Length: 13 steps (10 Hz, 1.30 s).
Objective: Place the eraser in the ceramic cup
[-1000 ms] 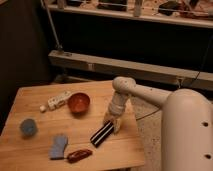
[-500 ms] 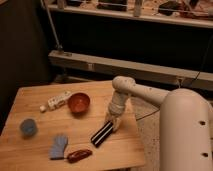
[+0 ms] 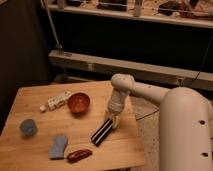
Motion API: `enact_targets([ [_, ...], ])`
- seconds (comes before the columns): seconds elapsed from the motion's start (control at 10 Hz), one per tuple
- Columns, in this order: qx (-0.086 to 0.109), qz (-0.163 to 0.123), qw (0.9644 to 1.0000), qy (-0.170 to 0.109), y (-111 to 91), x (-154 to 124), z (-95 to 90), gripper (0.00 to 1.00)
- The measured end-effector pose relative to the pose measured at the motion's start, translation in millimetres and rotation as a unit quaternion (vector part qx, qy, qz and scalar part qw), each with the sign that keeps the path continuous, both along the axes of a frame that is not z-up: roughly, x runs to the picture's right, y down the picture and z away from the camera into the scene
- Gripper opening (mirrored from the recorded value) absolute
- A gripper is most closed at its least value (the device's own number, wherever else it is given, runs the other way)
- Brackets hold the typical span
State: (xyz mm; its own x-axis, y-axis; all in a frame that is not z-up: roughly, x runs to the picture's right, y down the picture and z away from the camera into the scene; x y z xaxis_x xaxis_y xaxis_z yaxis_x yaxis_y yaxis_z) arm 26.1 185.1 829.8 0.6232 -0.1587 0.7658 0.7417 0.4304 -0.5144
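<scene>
Eraser pick-up looks to be the step in hand. The striped black block lies flat on the table, slanting away from the pincer toward the front edge, with its far end right under the pincer's tip. The pincer slants down onto that end and seems to touch it. Whether it has closed on the eraser or only stands over it, I cannot tell. The block is not lifted.

Nearest the front edge, beyond the eraser's free end and left of the pincer as the camera sees it, lies a glossy red-brown oblong. A blue-grey cloth lies just past that. The ceramic cup stands well apart from the pincer, far to the same side near the table's opposite edge, upright and apparently empty. Behind the pincer's line and nearer to it sit the orange-red bowl and a white segmented bar.

Next, I judge, comes a firm hold on the eraser's end and a lift clear of the wood. Then follows a long carry across the table, passing the bowl and the cloth, with the long block tipped enough to drop into the small cup.

Against the earlier frames little has shifted: arm and pincer sit slightly higher than they were.
</scene>
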Motion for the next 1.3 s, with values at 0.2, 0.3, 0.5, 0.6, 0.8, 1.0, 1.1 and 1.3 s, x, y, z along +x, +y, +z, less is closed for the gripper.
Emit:
enact_targets([
  [0.2,0.018,-0.01,0.9998,-0.006,-10.1,-5.4,-5.4,0.47],
  [0.3,0.026,-0.015,0.9995,-0.009,-14.8,-8.4,-8.5,0.47],
  [0.5,0.044,-0.022,0.9986,-0.016,-23.9,-15.1,-15.4,0.47],
  [0.6,0.052,-0.024,0.9982,-0.019,-26.9,-18.0,-18.5,0.47],
  [0.8,0.069,-0.029,0.9969,-0.027,-34.3,-24.8,-27.5,0.47],
  [1.0,0.082,-0.032,0.9955,-0.036,-39.8,-30.8,-36.5,0.47],
  [1.1,0.09,-0.036,0.9944,-0.042,-42.9,-34.1,-43.0,0.47],
  [1.3,0.1,-0.041,0.993,-0.047,-45.3,-37.3,-51.3,0.47],
])
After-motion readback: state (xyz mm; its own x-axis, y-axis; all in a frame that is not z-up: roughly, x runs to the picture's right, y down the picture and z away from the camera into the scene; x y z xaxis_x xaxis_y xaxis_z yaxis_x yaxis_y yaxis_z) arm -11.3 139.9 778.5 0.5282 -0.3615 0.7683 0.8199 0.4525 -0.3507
